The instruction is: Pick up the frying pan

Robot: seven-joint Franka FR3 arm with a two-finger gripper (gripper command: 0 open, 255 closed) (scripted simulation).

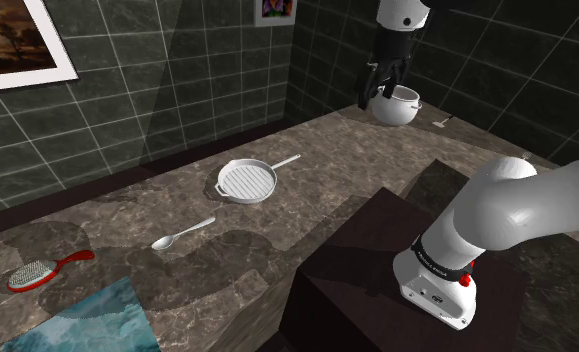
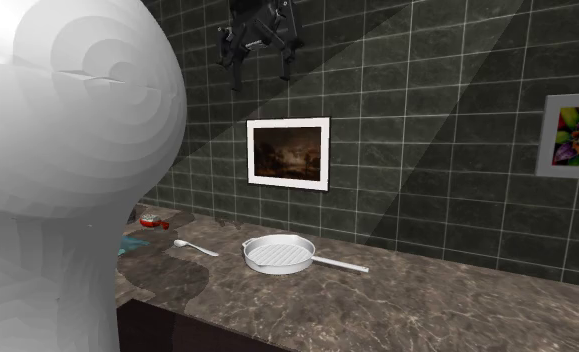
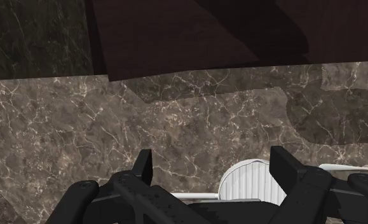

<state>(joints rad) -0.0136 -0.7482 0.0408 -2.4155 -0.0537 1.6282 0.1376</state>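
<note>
Your jaws stand apart with nothing between them. In the wrist view the two black fingers (image 3: 144, 167) rise well separated over bare bench (image 3: 81, 127).

They hang high above the bench (image 1: 327, 160), pointing down. In the second exterior view you see them up against the tiled wall, higher than the framed picture (image 2: 288, 152).

The pan (image 1: 247, 182) lies flat on the bench, well below the jaws and well apart from them. It is white with a ribbed bottom. In the shoulder view its long handle points toward the side where the jaws hang. In the wrist view the pan (image 3: 249, 181) shows far beneath, in the gap between the fingers and nearer one of them, with neither touching it.

Beyond the pan from the jaws lies a white spoon (image 1: 182, 234). Farther still is a brush (image 1: 47, 270) with a red handle.

In the shoulder view a white pot (image 1: 397, 106) shows just behind the jaws. You cannot tell from that view how near it is to them.
</note>
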